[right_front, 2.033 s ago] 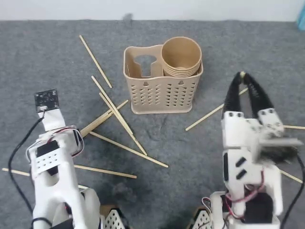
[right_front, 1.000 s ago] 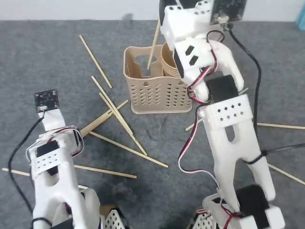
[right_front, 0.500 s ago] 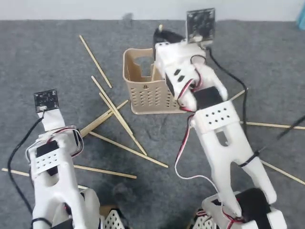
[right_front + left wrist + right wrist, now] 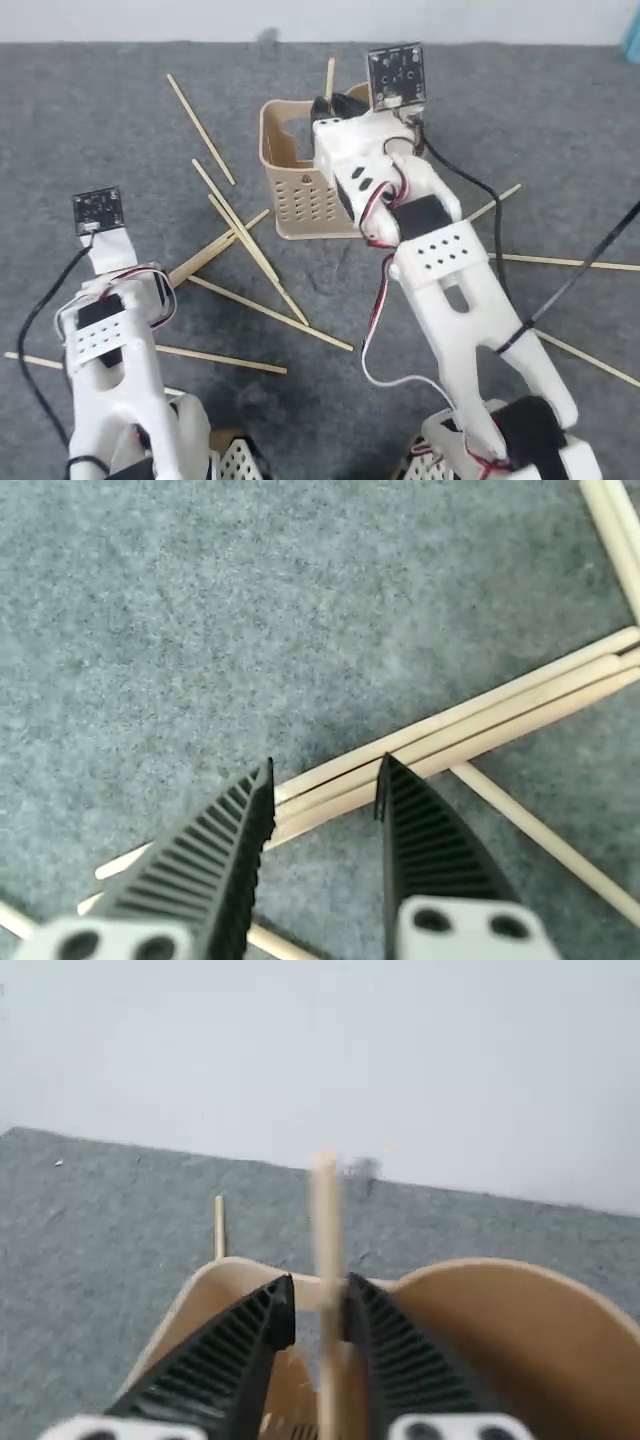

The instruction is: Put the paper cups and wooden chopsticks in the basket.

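My right gripper [image 4: 325, 103] hangs over the tan basket [image 4: 290, 190], opening around a wooden chopstick [image 4: 329, 72] that stands nearly upright in the basket's left compartment. In the right wrist view the chopstick [image 4: 325, 1210] rises between the black fingers of the right gripper [image 4: 320, 1305], with the basket rim [image 4: 195, 1295] on one side and the paper cup stack [image 4: 520, 1300] on the other. My left gripper [image 4: 320, 790] is open just above a bundle of chopsticks [image 4: 480, 730] on the carpet, at the table's front left.
Several loose chopsticks [image 4: 245, 240] lie crossed on the grey carpet left of the basket, and others [image 4: 560, 263] lie to the right of the right arm. One chopstick [image 4: 200, 113] lies far left of the basket. The left arm [image 4: 110, 340] stands at the front left.
The right arm swung from the front right up over the basket with a chopstick, then lowered it into the left compartment. The left arm has not moved.
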